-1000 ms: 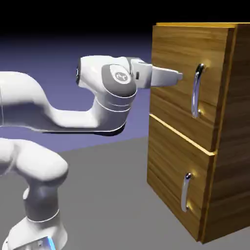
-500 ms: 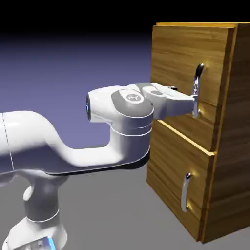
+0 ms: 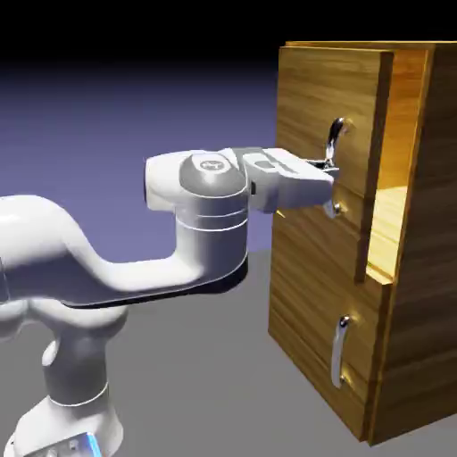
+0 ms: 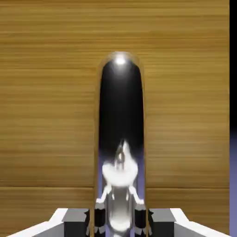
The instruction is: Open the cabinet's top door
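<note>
Exterior view: gripper (image 3: 328, 182), at frame centre-right, pinches the handle (image 3: 333, 143) of the top door (image 3: 326, 116), which stands ajar from the cabinet (image 3: 428, 312).

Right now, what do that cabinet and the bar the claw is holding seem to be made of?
The cabinet looks like warm brown wood, judging by its streaky grain. The handle looks like polished metal, as it mirrors the gripper and shows a bright glint.

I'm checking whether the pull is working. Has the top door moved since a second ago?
Yes. The top door has swung out from the cabinet toward the exterior view's left, exposing a lit gap, with the claw shut on its handle.
</note>
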Action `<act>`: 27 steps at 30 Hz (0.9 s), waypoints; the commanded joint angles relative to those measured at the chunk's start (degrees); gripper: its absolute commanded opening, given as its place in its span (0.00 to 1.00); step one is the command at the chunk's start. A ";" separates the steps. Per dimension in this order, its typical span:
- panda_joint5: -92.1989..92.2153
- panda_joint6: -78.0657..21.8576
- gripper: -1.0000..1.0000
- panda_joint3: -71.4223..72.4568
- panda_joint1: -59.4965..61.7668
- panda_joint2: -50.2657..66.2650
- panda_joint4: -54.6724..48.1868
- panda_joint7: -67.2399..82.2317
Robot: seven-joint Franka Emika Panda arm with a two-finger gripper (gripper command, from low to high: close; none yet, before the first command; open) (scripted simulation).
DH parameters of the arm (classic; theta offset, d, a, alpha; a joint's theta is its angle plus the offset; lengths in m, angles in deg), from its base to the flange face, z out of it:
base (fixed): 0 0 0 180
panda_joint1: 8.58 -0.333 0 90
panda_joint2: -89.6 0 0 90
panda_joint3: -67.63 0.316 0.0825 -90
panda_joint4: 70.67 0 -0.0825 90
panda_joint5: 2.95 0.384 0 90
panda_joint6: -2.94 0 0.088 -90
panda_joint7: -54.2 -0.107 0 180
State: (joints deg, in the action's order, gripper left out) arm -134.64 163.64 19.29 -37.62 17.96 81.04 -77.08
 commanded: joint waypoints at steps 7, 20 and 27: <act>12.22 -6.86 0.00 13.84 14.06 -5.95 10.89 0.90; 43.98 -21.62 0.00 40.40 23.52 -21.66 22.70 9.84; 58.36 -31.58 0.00 54.93 21.31 -25.91 23.76 11.89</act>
State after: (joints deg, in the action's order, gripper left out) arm -76.27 132.12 74.21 -16.31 -7.95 104.80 -65.16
